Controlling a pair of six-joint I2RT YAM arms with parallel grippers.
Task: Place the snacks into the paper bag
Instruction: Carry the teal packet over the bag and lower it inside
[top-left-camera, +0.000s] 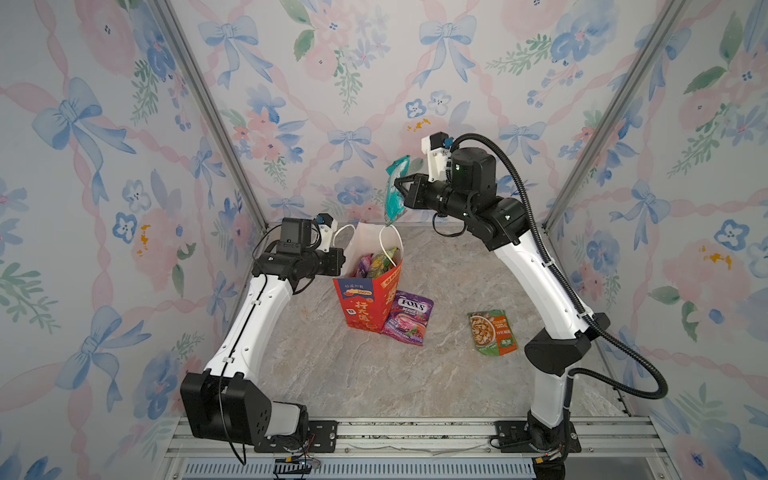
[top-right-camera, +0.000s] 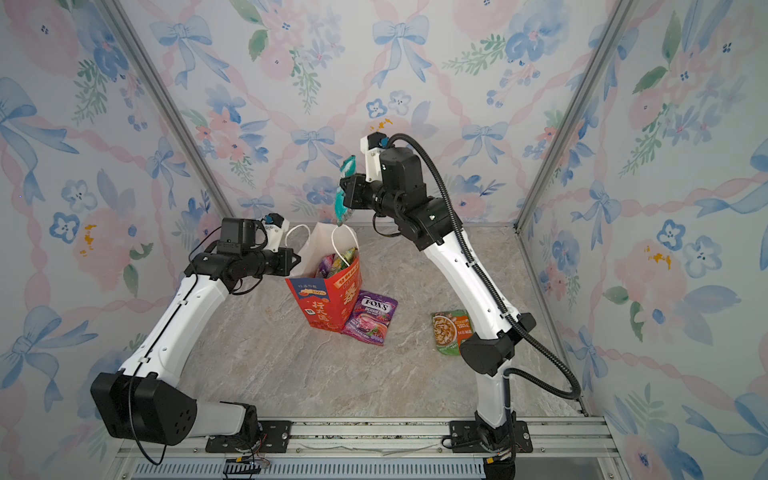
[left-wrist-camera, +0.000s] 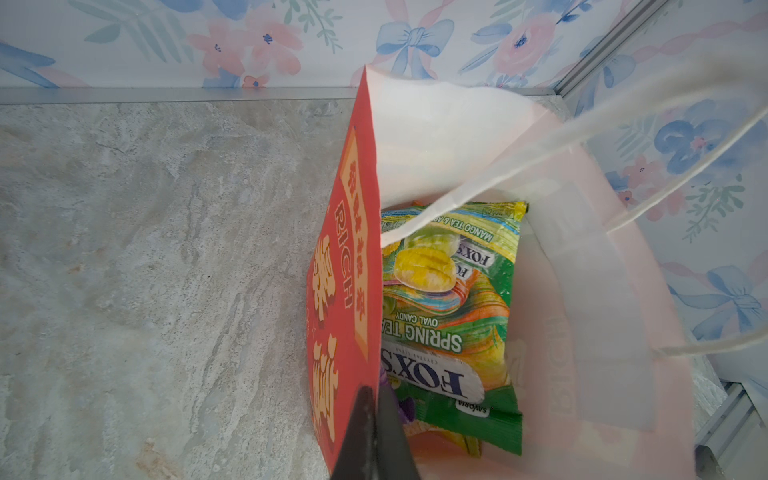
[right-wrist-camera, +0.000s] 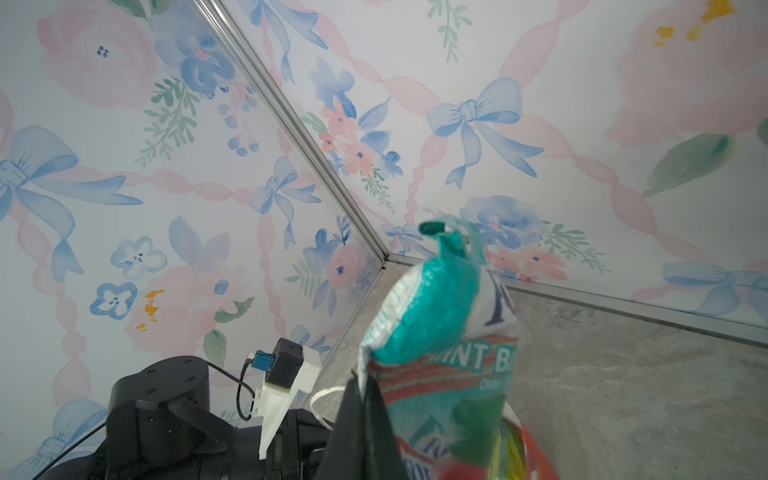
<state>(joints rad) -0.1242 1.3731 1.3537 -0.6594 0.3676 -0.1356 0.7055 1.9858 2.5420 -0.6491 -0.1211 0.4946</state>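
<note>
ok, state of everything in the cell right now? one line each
paper bag: upright, open, packets inside.
teal packet: held in the air above the bag's mouth.
green FOX'S packet: inside the bag.
purple FOX'S packet: on the table, against the bag.
orange-green packet: flat on the table, apart from the bag.
left end effector: shut on the bag's wall.
right end effector: shut on the teal packet.

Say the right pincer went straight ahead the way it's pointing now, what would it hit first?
Likely the floral wall near the corner, with its held teal packet leading; the line seems to pass above the paper bag.
</note>
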